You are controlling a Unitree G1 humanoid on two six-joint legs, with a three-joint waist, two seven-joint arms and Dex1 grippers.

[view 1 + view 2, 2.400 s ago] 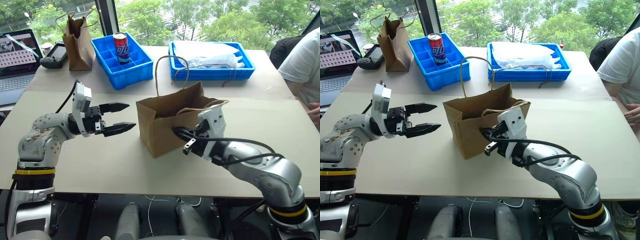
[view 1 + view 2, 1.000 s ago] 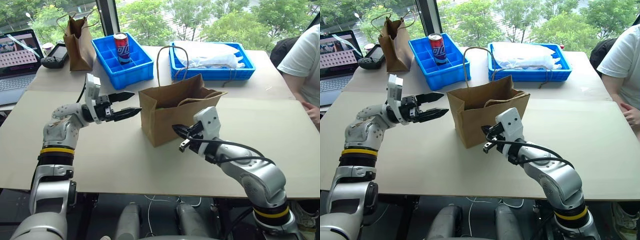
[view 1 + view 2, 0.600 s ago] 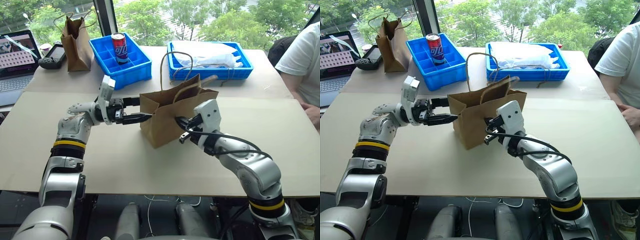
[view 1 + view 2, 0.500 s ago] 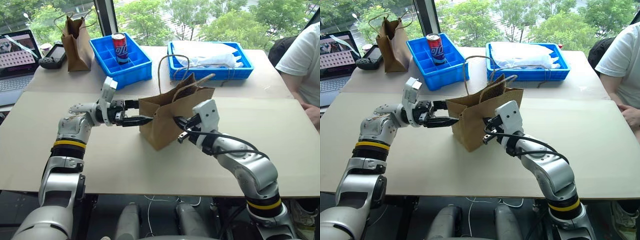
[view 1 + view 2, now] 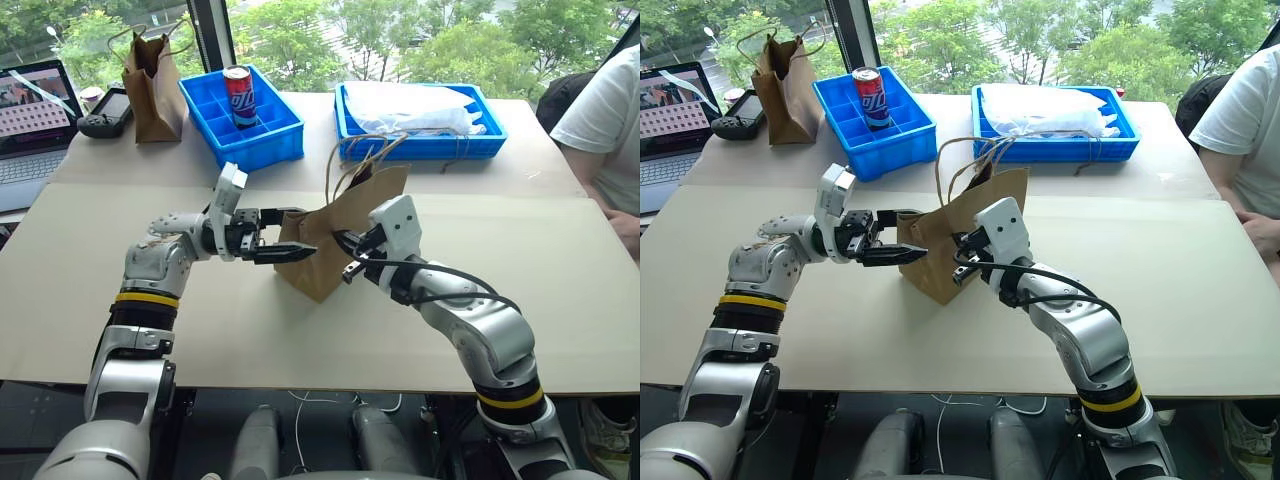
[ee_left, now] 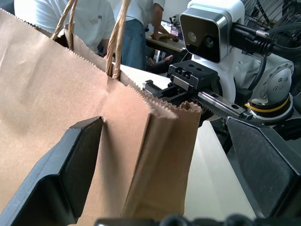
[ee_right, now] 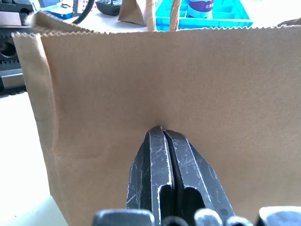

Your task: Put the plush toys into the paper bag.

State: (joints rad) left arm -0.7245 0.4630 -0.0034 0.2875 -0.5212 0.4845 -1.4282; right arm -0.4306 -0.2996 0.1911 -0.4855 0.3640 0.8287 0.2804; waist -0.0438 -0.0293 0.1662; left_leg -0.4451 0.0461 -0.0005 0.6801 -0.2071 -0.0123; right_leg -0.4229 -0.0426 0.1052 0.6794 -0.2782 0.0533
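While the left claw (image 5: 288,232) gapes level around the paper bag (image 5: 340,232)'s end; right claw (image 7: 167,155) clenched, tips against its side.

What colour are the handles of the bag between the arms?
Tan, like the bag; left wrist view.

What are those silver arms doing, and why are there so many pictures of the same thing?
Those are a robot's two arms. Two pictures come from cameras on its head, looking down at the table. The other two come from small cameras on its wrists, so they look along the black fingers. Each arm ends in an end effector, a claw with two fingers. The left end effector is open, its fingers either side of a corner of the paper bag. The right end effector is shut, its tip pressed against the bag's side. Farther back stand two blue trays, one with a soda can, plus a darker bag and a laptop.
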